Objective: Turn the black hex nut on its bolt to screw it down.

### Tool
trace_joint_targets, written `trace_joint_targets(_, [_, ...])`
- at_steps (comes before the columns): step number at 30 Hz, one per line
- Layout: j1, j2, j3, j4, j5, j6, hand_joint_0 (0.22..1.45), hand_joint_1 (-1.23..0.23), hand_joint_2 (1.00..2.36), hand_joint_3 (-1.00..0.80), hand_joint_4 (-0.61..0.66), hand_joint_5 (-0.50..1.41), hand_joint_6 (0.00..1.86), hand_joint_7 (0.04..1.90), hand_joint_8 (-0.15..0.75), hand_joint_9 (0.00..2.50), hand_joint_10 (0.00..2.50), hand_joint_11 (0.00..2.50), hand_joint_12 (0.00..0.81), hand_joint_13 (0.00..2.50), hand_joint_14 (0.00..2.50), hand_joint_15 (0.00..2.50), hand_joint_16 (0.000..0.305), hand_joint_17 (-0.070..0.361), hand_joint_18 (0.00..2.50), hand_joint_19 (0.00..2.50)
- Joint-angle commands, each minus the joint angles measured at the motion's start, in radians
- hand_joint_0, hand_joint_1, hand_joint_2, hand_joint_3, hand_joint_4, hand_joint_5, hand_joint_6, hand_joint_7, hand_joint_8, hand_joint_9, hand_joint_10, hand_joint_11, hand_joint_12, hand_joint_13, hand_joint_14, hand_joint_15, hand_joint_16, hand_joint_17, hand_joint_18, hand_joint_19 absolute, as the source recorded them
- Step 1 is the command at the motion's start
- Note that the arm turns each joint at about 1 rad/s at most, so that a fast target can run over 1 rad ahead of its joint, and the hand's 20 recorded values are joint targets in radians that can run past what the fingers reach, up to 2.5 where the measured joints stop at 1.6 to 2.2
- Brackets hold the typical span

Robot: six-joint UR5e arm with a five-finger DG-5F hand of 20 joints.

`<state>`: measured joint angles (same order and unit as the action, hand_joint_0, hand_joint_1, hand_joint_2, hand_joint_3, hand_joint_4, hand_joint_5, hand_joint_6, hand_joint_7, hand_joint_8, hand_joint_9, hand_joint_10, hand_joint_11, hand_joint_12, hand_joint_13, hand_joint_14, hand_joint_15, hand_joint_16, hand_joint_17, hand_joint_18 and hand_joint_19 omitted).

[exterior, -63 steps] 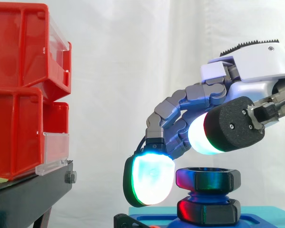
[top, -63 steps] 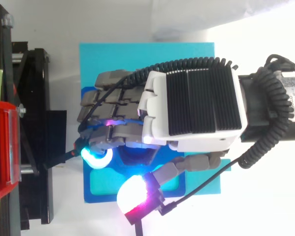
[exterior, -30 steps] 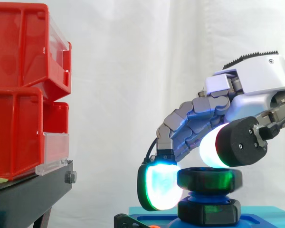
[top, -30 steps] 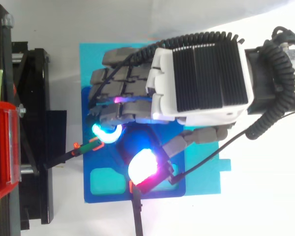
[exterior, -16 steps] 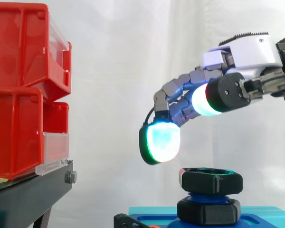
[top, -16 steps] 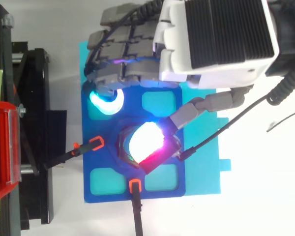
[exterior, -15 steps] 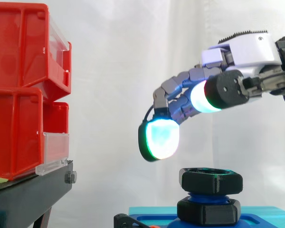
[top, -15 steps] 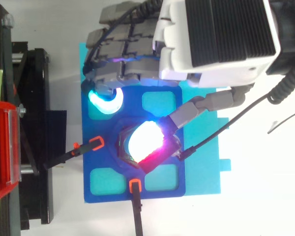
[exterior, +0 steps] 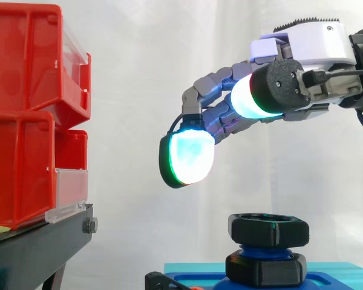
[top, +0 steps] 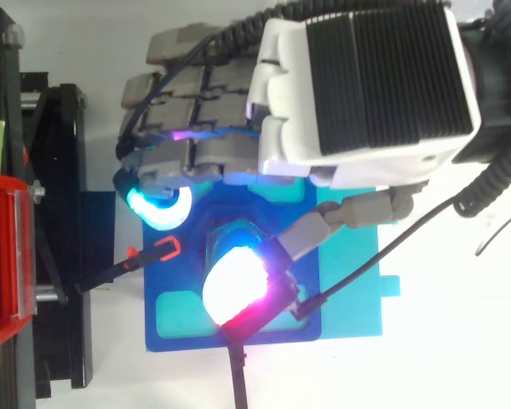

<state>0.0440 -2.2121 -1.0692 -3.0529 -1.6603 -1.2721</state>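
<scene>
White curtain behind. Hand [exterior: 308, 54] up high, fingers [exterior: 221, 87] loose, holds nothing. Black hex nut [exterior: 269, 229] sits near bolt [exterior: 266, 249] top, under hand. Risk: hand drops crooked, pads [exterior: 186, 158] slip off nut, no turn.

No legible txt, labels or nos. (side & top views).
</scene>
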Motion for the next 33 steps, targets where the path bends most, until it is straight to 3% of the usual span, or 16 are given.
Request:
trace_joint_targets(1, [0.02,-0.02,0.0,0.011,0.028,0.008,0.45,-0.26,1.0,-0.5,0.27,-0.18,0.5,0.94,0.316,0.48,0.01,0.28,0.344,0.49,0.0,0.08,0.042,0.094,0.34,0.08])
trace_joint_targets(5, [0.034,-0.023,0.0,0.023,0.031,0.016,0.45,-0.25,1.0,-0.5,0.27,-0.18,0.5,0.95,0.314,0.47,0.01,0.27,0.344,0.49,0.0,0.08,0.042,0.094,0.34,0.08])
trace_joint_targets(9, [0.06,-0.023,-0.002,0.042,0.066,0.019,0.46,-0.24,1.0,-0.5,0.27,-0.17,0.5,1.01,0.315,0.47,0.01,0.27,0.344,0.49,0.0,0.08,0.042,0.094,0.34,0.08])
trace_joint_targets(14, [0.079,-0.023,-0.012,0.04,0.076,0.019,0.46,-0.25,1.0,-0.5,0.26,-0.17,0.54,1.01,0.315,0.48,0.01,0.28,0.342,0.49,0.0,0.08,0.042,0.094,0.35,0.07])
trace_joint_targets(26, [0.082,-0.023,-0.025,0.036,0.077,0.017,0.47,-0.27,1.0,-0.5,0.29,-0.2,0.68,0.8,0.316,0.48,0.01,0.31,0.339,0.5,0.0,0.07,0.041,0.091,0.36,0.05])
trace_joint_targets(33, [0.077,-0.023,-0.025,0.031,0.057,0.014,0.47,-0.27,1.0,-0.5,0.31,-0.22,0.75,0.69,0.321,0.49,0.01,0.33,0.336,0.51,0.0,0.07,0.04,0.09,0.37,0.03])
